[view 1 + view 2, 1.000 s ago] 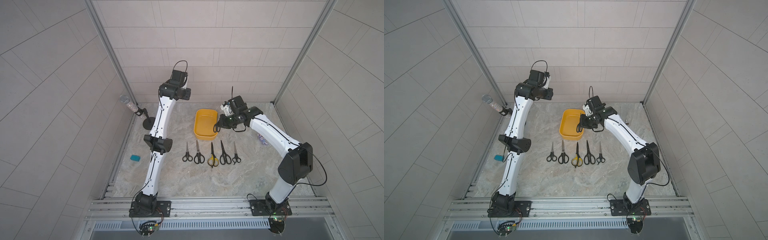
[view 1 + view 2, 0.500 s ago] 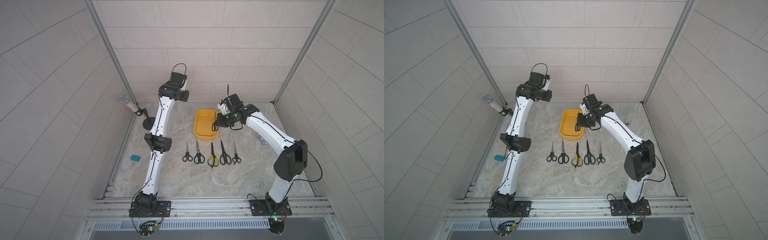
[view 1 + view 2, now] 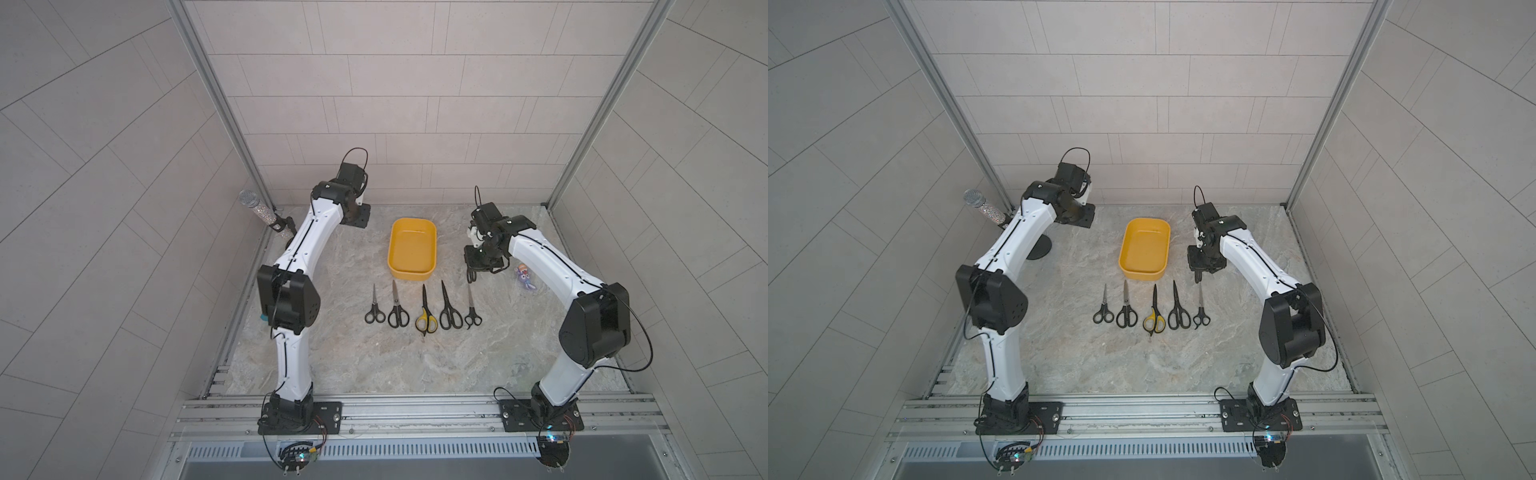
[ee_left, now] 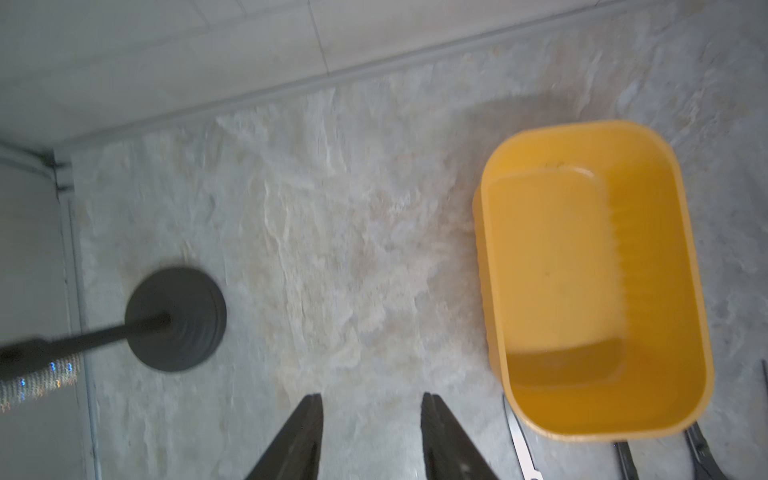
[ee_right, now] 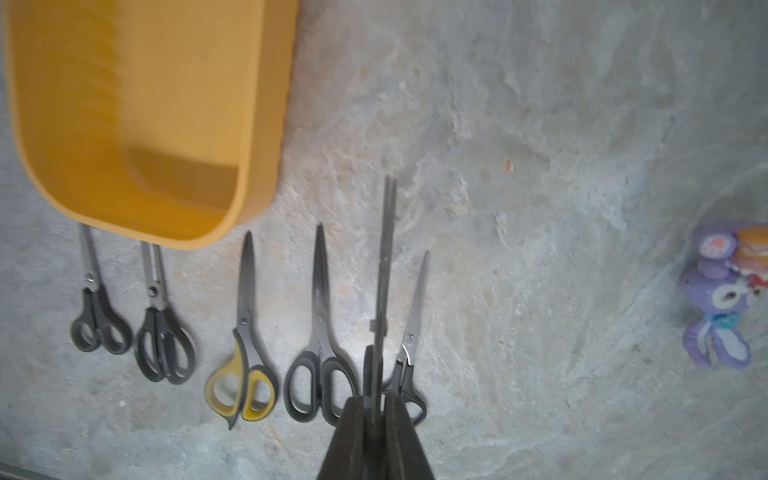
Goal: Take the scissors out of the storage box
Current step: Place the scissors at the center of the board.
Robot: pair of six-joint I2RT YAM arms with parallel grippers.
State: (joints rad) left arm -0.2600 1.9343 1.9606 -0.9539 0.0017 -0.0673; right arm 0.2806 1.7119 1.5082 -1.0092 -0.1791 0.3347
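The yellow storage box stands empty at the middle back of the table, also in the other top view. My right gripper is shut on a black-handled pair of scissors, seen edge-on with its blades pointing away. It hangs to the right of the box. Several scissors lie in a row in front of the box; the middle pair has yellow handles, and the smallest pair is at the right end. My left gripper is open and empty over bare table, left of the box.
A microphone on a round black stand occupies the back left corner. A small purple toy lies to the right of my right gripper. A teal object shows at the table's left edge. Walls close in three sides.
My right gripper has carried the held scissors from the box's right edge rightward and toward the front, to just behind the row's right end. The left arm shifted, its elbow swinging out to the left.
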